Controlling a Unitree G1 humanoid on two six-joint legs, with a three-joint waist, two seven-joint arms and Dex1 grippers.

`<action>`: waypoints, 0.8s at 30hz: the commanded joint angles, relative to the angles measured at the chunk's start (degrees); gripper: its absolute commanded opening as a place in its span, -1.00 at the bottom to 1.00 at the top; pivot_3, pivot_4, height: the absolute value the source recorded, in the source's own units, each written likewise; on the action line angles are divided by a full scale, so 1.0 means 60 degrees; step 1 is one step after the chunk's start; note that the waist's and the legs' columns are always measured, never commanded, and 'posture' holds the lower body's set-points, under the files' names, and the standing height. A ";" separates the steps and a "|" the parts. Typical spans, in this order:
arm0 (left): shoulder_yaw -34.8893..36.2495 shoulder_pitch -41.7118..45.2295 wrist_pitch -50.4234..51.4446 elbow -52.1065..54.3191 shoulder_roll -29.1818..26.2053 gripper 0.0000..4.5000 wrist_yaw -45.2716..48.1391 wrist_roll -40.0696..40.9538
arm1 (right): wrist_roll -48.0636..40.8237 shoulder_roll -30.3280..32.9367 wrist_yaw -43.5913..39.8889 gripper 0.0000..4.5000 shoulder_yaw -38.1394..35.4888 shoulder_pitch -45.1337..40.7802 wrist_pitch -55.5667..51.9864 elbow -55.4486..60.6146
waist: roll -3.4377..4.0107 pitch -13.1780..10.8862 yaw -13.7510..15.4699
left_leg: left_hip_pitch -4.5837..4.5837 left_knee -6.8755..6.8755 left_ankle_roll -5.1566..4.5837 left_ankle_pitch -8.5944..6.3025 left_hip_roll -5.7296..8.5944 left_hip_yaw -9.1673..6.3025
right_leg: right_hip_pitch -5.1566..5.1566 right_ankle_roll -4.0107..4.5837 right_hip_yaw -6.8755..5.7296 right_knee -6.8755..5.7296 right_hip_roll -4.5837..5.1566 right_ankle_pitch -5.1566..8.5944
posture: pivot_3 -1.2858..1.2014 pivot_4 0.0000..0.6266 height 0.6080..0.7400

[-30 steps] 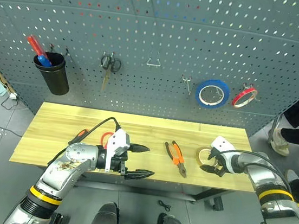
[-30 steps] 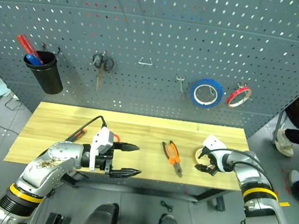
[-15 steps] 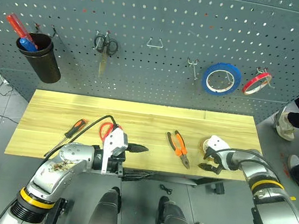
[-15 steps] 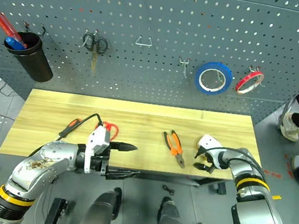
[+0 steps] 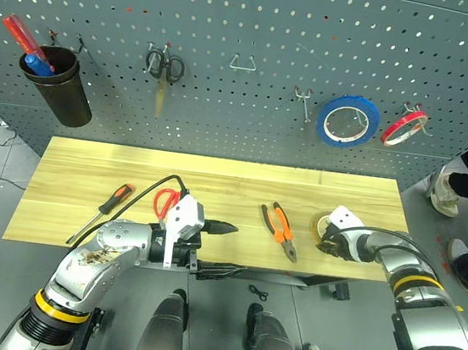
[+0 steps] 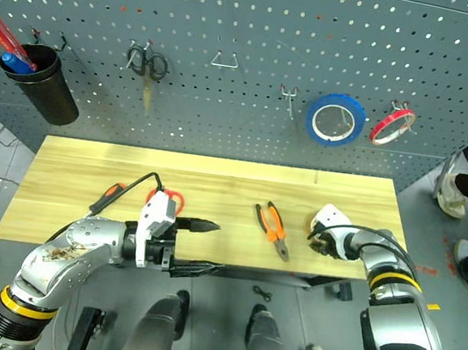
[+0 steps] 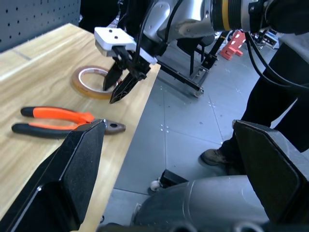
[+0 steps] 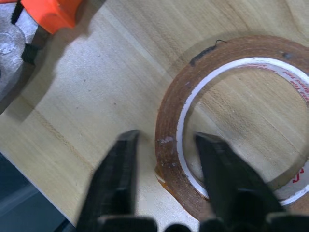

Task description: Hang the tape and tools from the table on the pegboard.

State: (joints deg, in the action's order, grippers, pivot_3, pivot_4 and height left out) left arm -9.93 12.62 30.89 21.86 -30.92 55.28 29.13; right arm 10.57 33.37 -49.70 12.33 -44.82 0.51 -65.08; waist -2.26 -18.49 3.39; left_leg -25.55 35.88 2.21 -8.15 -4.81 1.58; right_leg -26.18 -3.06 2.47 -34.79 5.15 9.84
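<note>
The right tool (image 8: 164,193) is straddling the near wall of the tape (image 8: 231,130), one finger inside the ring and one outside, jaws narrow but not visibly pinching it. The tape is lying flat near the bench's (image 5: 216,181) right front edge, just beside the pliers (image 5: 279,229). The left tool (image 5: 225,249) is hanging wide and empty over the front edge, beside the scissors (image 5: 165,201) and screwdriver (image 5: 107,208).

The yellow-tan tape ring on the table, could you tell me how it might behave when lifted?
The tape ring looks thin-walled and hollow, so probably light. Lying flat on the table, it shouldn't roll. With the right gripper straddling its wall, it may swing or tilt when raised.
</note>
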 commanded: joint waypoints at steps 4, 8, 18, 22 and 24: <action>0.0599 0.0081 0.0430 0.0701 -0.0013 1.00 -0.0278 0.0794 | 0.0008 0.0350 0.0396 -0.89 -0.0211 0.0993 0.0818 0.1796 | 0.0000 0.0000 -0.0070 | -0.0003 0.0000 0.0000 0.0000 0.0000 -0.0003 | 0.0000 -0.0001 -0.0003 0.0000 0.0000 0.0000 | 0.17 0.05 1.00; 0.1839 0.0115 0.1690 0.0938 -0.0297 1.00 -0.0772 0.2276 | -0.0040 0.0604 0.1627 -0.89 -0.1073 0.3068 0.0287 0.7287 | 0.0009 -0.0004 -0.0095 | -0.0042 -0.0003 0.0001 0.0000 0.0008 -0.0016 | -0.0027 -0.0019 -0.0003 -0.0011 0.0001 0.0012 | 0.15 0.04 1.00; 0.5021 0.2215 0.4015 -0.0383 -0.0175 1.00 -0.4025 0.7144 | 0.1580 -0.0672 0.4113 -0.89 -0.1098 0.3283 -0.0021 1.3586 | 0.0015 -0.0007 -0.0212 | -0.0081 0.0016 0.0010 0.0005 0.0012 -0.0035 | -0.0075 -0.0028 -0.0009 -0.0040 -0.0004 0.0016 | 0.14 -0.07 1.00; 0.5242 0.2751 0.3912 -0.1010 -0.0244 1.00 -0.4289 0.7494 | 0.1785 -0.0879 0.4316 -0.89 -0.0810 0.2020 0.0134 1.2483 | 0.0010 -0.0002 -0.0152 | -0.0089 0.0022 0.0009 0.0006 0.0025 -0.0037 | -0.0049 -0.0052 -0.0010 -0.0014 0.0003 0.0002 | 0.15 -0.10 1.00; 0.5146 0.2858 0.3841 -0.1093 -0.0297 1.00 -0.4208 0.7387 | 0.1649 -0.0995 0.4210 -0.89 -0.0774 0.1567 -0.0292 1.1511 | 0.0000 0.0003 -0.0102 | -0.0103 0.0020 0.0010 0.0006 0.0028 -0.0049 | -0.0050 -0.0075 -0.0015 -0.0008 0.0001 -0.0012 | 0.16 -0.11 1.00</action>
State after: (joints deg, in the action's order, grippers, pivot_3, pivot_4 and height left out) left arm 20.34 28.78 54.78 14.40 -32.22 29.65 72.36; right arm 21.07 27.44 -24.81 8.23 -34.47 -0.29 6.86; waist -2.26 -18.47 2.78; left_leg -26.17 35.98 2.27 -8.12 -4.64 1.27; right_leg -26.47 -3.52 2.36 -34.83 5.15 9.76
